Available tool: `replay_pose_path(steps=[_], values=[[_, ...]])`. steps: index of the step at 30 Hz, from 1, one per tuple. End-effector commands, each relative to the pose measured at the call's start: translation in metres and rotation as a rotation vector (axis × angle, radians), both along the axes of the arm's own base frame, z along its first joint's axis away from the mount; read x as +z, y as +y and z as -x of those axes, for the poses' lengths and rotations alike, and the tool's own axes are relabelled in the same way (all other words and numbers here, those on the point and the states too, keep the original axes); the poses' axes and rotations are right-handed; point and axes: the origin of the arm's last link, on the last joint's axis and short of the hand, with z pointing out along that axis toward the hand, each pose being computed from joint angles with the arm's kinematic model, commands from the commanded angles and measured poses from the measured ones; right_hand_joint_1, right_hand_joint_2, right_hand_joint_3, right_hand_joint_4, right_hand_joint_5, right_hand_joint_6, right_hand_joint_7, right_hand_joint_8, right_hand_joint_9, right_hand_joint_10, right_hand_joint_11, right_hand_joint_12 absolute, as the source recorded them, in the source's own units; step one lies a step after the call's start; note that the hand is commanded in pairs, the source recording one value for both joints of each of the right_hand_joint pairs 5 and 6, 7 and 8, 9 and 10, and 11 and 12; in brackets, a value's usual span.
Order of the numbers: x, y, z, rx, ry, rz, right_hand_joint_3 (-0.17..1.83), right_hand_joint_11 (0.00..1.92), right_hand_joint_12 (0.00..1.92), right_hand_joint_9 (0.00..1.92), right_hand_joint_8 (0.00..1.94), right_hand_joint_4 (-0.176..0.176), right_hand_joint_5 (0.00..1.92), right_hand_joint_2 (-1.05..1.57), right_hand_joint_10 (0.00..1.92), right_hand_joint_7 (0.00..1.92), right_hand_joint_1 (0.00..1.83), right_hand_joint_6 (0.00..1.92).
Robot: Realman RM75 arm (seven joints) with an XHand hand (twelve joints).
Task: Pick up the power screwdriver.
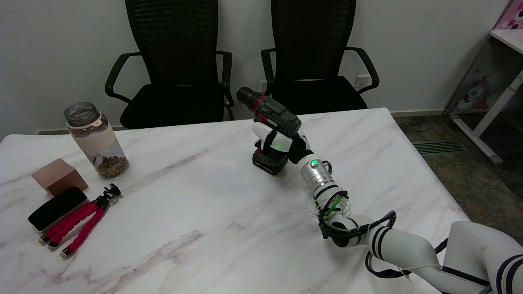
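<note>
Power screwdriver [270,122] mid-table [204,212], jar [96,139], block [59,175], tripod [81,226] far left

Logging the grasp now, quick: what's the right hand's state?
Right hand: closed around the grip of the screwdriver, holding it.
</note>
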Motion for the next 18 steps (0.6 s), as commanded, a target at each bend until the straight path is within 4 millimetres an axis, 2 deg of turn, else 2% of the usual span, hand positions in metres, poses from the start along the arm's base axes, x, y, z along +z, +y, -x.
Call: replay_pose_path(steps=[1, 8, 9, 10, 11, 12, 16, 18], values=[[-0.002, 0.0, -0.001, -0.002, -0.005, -0.017, 0.82, 1.61, 1.61, 1.59, 0.83, 0.043, 0.83, 0.48, 1.59, 0.83, 0.84, 0.83], [-0.001, -0.003, -0.011, 0.022, -0.01, -0.026, 0.82, 1.75, 1.75, 1.69, 0.89, 0.092, 0.89, 0.51, 1.69, 0.89, 0.84, 0.89], [-0.001, -0.004, -0.013, 0.028, -0.01, -0.028, 0.82, 1.77, 1.77, 1.71, 0.9, 0.08, 0.9, 0.52, 1.71, 0.9, 0.84, 0.9], [-0.001, -0.005, -0.015, 0.033, -0.011, -0.029, 0.82, 1.8, 1.8, 1.74, 0.92, 0.04, 0.92, 0.53, 1.74, 0.92, 0.84, 0.92], [-0.001, -0.006, -0.017, 0.038, -0.01, -0.03, 0.81, 1.83, 1.83, 1.78, 0.95, 0.014, 0.95, 0.55, 1.78, 0.95, 0.83, 0.95], [0.0, -0.007, -0.018, 0.042, -0.01, -0.03, 0.81, 1.87, 1.87, 1.81, 1.0, 0.004, 1.0, 0.57, 1.81, 1.0, 0.83, 1.0], [0.002, -0.011, -0.028, 0.063, -0.007, -0.036, 0.81, 1.92, 1.92, 1.9, 1.17, 0.002, 1.17, 0.63, 1.9, 1.17, 0.82, 1.17], [0.002, -0.013, -0.032, 0.073, -0.008, -0.04, 0.83, 1.92, 1.92, 1.92, 1.32, 0.004, 1.32, 0.66, 1.92, 1.32, 0.82, 1.32]])
